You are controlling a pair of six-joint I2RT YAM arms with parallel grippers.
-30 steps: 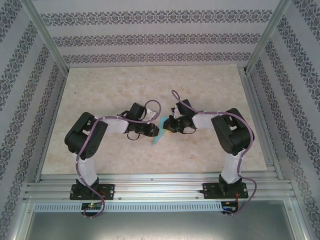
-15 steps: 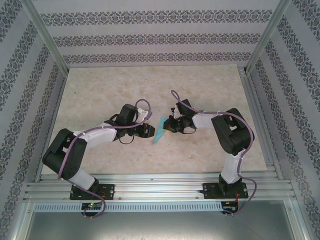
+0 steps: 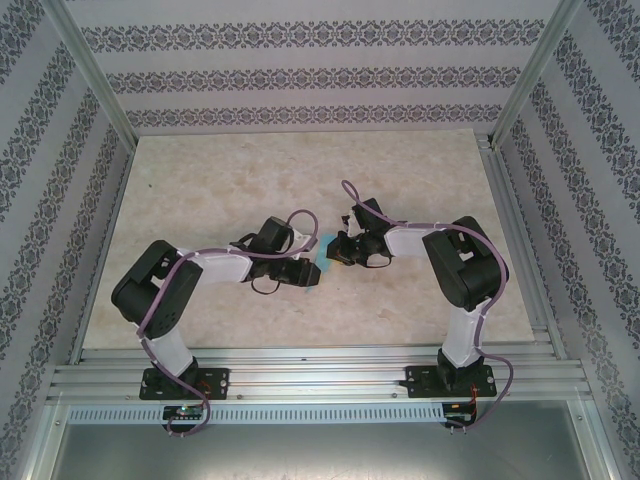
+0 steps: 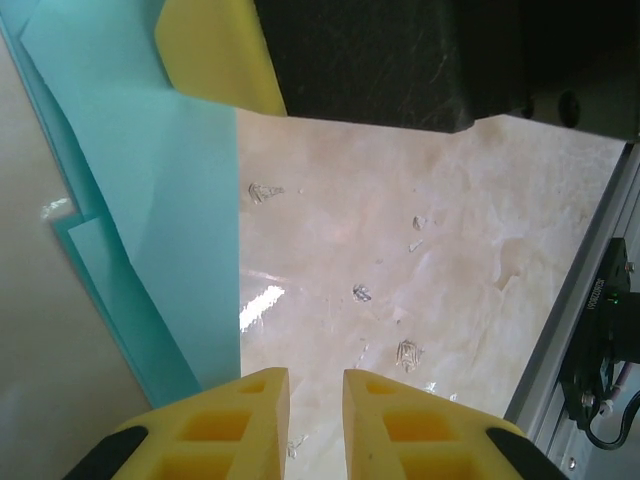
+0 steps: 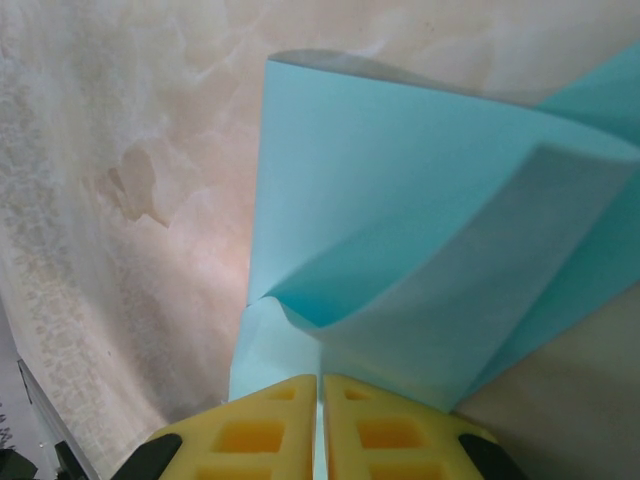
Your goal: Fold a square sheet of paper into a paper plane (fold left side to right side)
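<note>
Over the table (image 3: 200, 180), the top camera catches the paper plane (image 3: 321, 245) as a turquoise sliver. The left gripper (image 3: 313, 272) sits just left of the plane and the right gripper (image 3: 334, 255) just right of it. From up here I cannot tell how either pair of jaws stands.

At the left wrist, the left gripper's jaws stand slightly apart with bare table between them, holding nothing. The plane's layered edge lies just left of those jaws, and at the plane's far end a yellow pad (image 4: 215, 60) of the right gripper meets the paper.

At the right wrist, the right gripper's jaws are pinched together on a low corner of the plane. Beyond that corner the plane's flaps rise bowed and loose, not pressed flat.

My worry is that the left gripper closes beside the plane's edge rather than on it, or nudges the plane sideways. With a single pinch holding it, the paper could slip out or crease crooked.

The pinch and the bowed flaps appear at the right wrist, the empty gap at the left wrist, and how the arms flank the plane from above.
</note>
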